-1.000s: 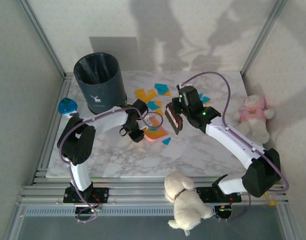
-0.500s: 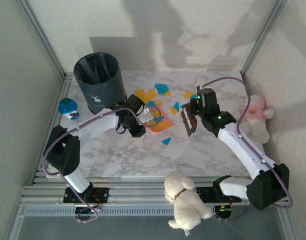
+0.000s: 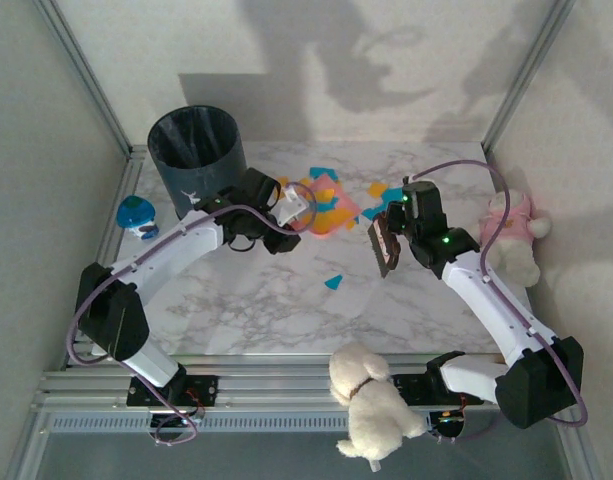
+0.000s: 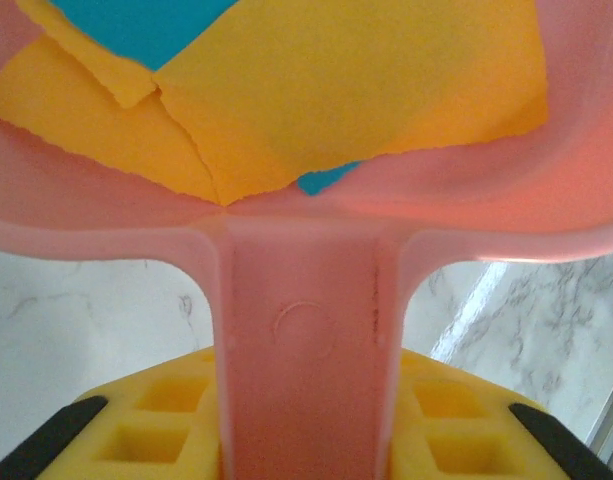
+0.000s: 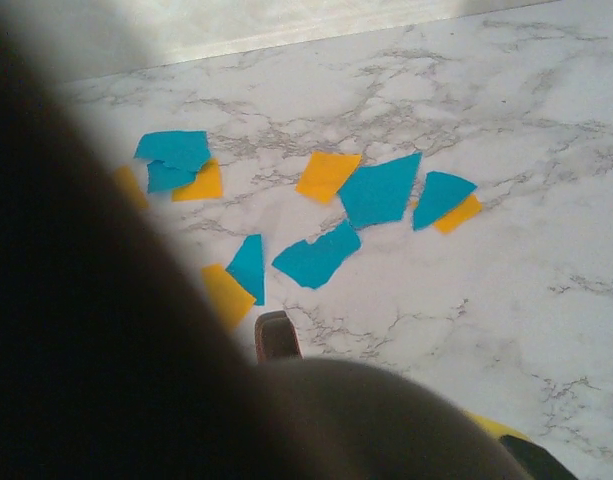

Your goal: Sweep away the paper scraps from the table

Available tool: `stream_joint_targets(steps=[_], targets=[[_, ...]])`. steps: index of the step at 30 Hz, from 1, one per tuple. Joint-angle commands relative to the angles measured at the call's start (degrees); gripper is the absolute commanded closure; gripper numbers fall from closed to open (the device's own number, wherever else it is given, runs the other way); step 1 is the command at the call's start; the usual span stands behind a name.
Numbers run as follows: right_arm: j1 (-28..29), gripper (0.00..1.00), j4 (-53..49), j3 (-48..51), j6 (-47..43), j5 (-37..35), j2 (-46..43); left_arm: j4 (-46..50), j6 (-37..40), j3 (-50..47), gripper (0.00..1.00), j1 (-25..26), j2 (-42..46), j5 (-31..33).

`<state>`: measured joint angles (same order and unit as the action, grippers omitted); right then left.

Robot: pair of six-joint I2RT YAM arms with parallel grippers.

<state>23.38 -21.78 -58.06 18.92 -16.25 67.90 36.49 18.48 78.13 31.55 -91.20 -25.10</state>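
Scraps lie on desk just past my right claw, between its brush and pan. Right claw clamps brush, left claw clamps pan handle. I'd sweep leftward.

No legible text, number or brand found. On dark bin, far-left corner of desk, white deer emblem printed; tiny mark beneath it too small to be read. Plain embossed circle moulded on pink dustpan handle.
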Motion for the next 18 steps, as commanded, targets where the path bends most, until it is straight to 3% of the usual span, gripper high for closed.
stream_joint_targets(steps=[1, 18], targets=[[-0.5, 1.0, 0.9, 0.4, 0.8, 1.0, -1.4, -1.5, -3.7, 3.6, 1.0, -0.9, 1.5, -1.7], [-0.5, 1.0, 0.9, 0.3, 1.3, 2.1, -1.1, -13.2, -20.2, 5.6, 1.0, -9.7, 3.0, -9.7]])
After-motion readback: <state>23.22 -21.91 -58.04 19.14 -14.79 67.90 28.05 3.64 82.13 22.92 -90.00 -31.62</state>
